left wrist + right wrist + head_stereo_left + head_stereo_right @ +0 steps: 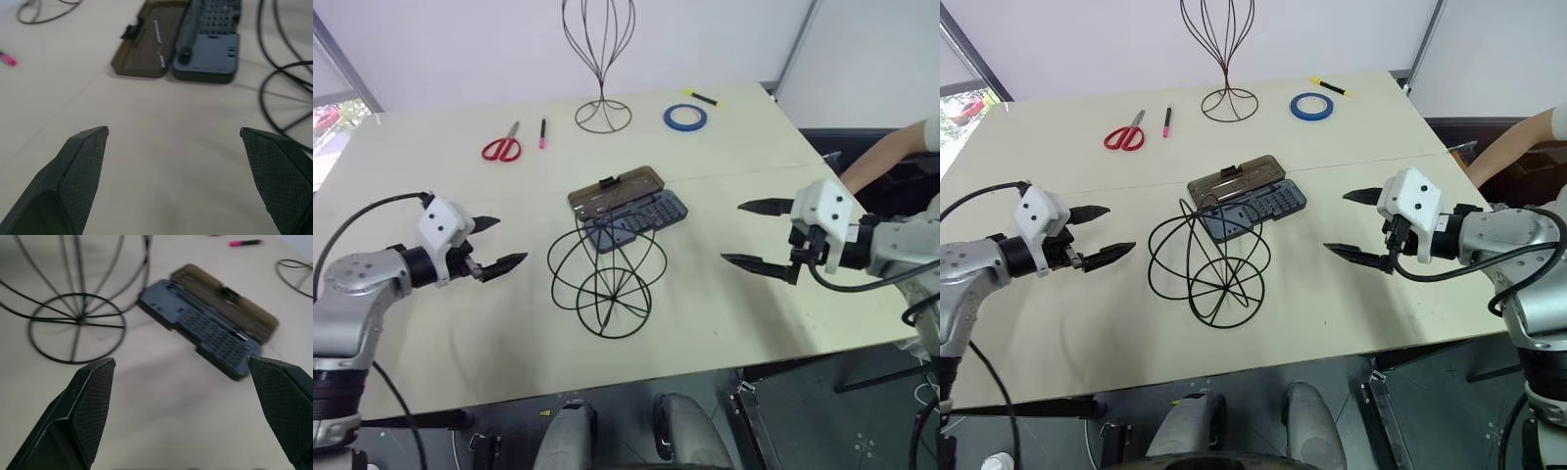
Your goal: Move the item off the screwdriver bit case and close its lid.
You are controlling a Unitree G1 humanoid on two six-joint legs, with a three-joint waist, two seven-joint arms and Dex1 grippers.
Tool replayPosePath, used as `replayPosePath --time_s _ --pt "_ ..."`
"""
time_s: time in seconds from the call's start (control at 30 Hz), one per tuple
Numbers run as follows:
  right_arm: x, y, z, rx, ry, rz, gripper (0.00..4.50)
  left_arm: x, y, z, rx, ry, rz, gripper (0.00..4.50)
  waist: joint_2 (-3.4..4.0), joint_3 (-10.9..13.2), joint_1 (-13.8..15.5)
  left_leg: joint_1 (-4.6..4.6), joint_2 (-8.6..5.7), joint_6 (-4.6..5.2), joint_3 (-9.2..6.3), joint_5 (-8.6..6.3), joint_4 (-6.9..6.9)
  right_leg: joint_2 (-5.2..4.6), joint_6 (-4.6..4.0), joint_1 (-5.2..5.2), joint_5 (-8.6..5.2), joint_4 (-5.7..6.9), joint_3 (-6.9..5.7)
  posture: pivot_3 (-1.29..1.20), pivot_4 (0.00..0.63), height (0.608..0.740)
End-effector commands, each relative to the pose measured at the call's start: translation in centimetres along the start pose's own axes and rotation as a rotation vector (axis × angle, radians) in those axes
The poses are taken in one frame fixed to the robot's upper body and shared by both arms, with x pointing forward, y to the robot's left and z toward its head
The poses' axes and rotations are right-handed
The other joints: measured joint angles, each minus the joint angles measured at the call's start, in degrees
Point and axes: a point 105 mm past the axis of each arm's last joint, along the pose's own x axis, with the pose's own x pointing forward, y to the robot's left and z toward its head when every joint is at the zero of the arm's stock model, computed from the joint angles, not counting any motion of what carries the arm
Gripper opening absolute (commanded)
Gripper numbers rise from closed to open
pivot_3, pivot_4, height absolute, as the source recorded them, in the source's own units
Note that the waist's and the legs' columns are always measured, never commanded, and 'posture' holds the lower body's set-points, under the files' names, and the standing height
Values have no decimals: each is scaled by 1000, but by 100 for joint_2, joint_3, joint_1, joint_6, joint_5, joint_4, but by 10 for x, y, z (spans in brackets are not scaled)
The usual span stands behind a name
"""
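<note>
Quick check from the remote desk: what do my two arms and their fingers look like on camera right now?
Both arms are silver-grey metal with black joint sections. Each wrist carries a white angular block. The left gripper and right gripper each have two black, pointed, wedge-shaped fingers; their inner faces are finely dotted. A black cable loops over the left forearm, another hangs under the right.
</note>
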Motion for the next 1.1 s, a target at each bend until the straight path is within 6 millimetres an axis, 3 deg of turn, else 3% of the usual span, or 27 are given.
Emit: replayPosePath --time_s 0.03,0.73,1.1 --pt "-1 4 16 -30 -31 19 4466 -4 -1 10 36 -9 -7 4500 -1 3 6 0 0 0 0 0 0 0 0 0 0 0 0 0 150 740" --pt "6 24 23 20 -63 82 4466 5 -5 12 28 -10 -12 4500 -5 11 8 -4 0 0 1 0 0 0 0 -4 1 0 0 0 150 740" --pt "43 47 53 110 -260 151 4466 13 -8 15 27 -27 -18 4500 -6 12 2 -3 0 0 -1 0 0 2 2 -5 2 2 1 0 150 740"
